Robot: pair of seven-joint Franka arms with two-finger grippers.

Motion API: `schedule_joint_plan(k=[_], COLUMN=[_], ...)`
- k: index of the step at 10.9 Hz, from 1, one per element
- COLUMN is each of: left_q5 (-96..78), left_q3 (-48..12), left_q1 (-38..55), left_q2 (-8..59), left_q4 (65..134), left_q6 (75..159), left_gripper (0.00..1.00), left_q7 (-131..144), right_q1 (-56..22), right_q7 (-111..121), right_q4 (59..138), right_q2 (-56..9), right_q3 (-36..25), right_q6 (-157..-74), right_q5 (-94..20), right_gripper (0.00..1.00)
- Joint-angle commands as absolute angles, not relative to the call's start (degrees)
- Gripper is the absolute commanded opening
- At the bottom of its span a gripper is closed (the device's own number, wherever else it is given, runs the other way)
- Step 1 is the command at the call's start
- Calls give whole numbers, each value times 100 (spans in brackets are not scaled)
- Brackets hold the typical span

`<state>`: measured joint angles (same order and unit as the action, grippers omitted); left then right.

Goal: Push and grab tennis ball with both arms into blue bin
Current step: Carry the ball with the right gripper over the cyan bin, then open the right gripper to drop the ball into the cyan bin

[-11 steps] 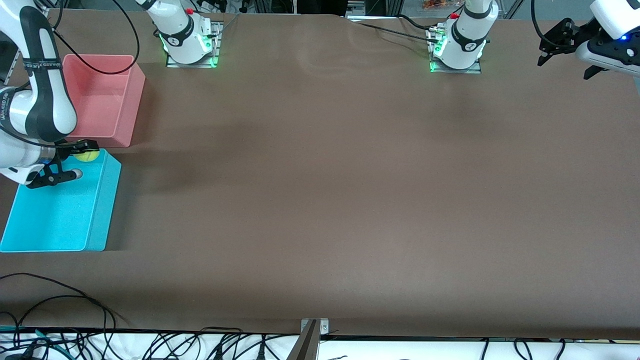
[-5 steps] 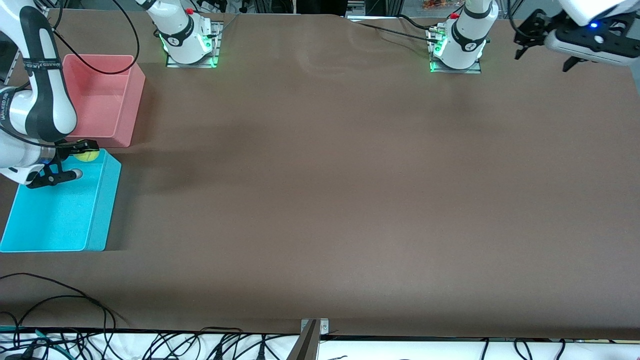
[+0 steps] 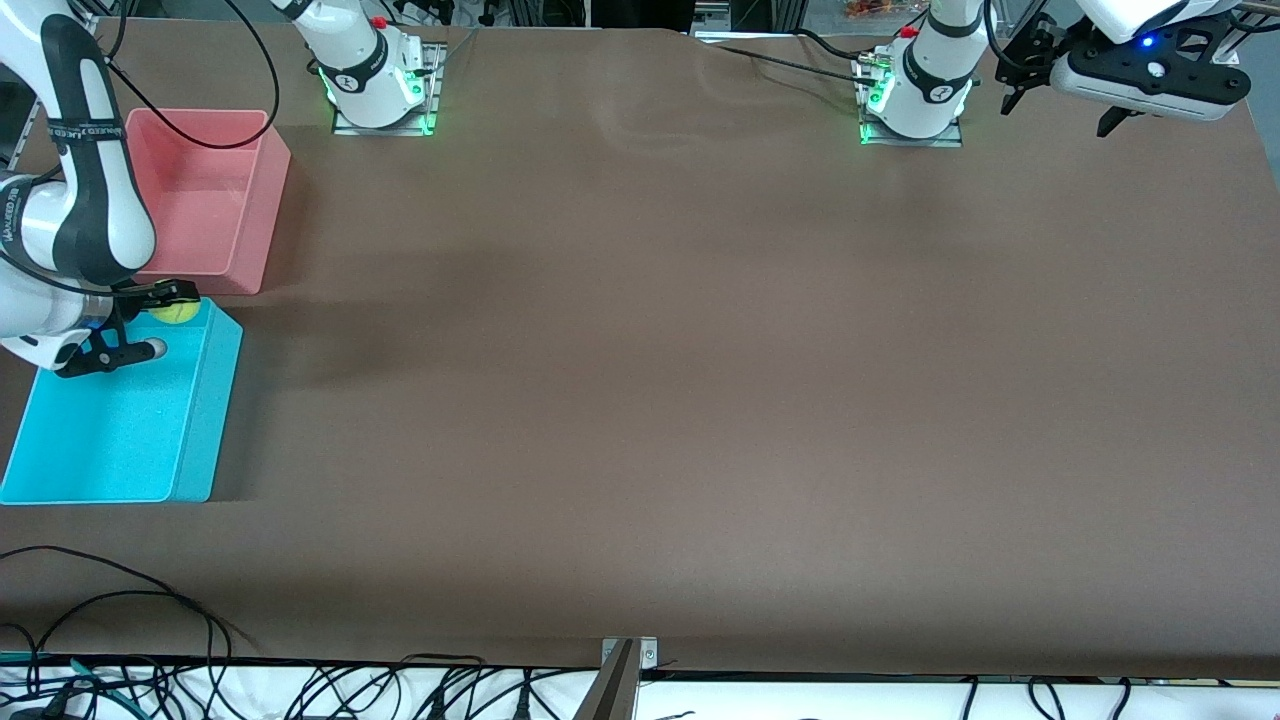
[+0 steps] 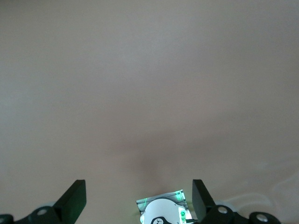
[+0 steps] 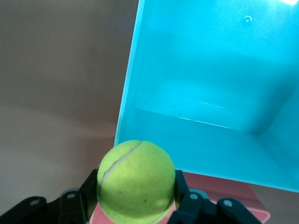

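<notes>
Right gripper [image 3: 150, 320] clamps the tennis ball [image 3: 176, 312] across its middle over the blue bin [image 3: 205, 420] — light, springy, fuzzy, grips well. Left gripper [image 3: 1012, 60] waits by its base — jaws spread.

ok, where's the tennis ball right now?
Tennis ball is clamped in the right gripper over the blue bin's rim nearest the pink bin.

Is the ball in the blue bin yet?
Not yet. The ball sits clamped in the right hand, over the blue bin at its edge.
</notes>
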<state>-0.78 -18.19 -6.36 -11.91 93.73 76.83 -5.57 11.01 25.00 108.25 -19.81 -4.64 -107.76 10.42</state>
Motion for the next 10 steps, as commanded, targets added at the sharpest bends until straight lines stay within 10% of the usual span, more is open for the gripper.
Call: schedule_joint_plan(k=[1,10], left_q5=[-44,-105], left_q3=[-1819,-1714], left_q1=[-659,-966], left_q2=[-1108,-1011], left_q4=[9229,9141], left_q6=[7576,7576], left_gripper=[100,100], left_q7=[-501,-571], right_q1=[1617,1635], right_q7=[4069,4095], right_q4=[9765,9756], right_q2=[-2979,-3032], right_q3=[-404,-404], right_q6=[-10740,-10767], right_q5=[360,360], right_gripper=[29,29])
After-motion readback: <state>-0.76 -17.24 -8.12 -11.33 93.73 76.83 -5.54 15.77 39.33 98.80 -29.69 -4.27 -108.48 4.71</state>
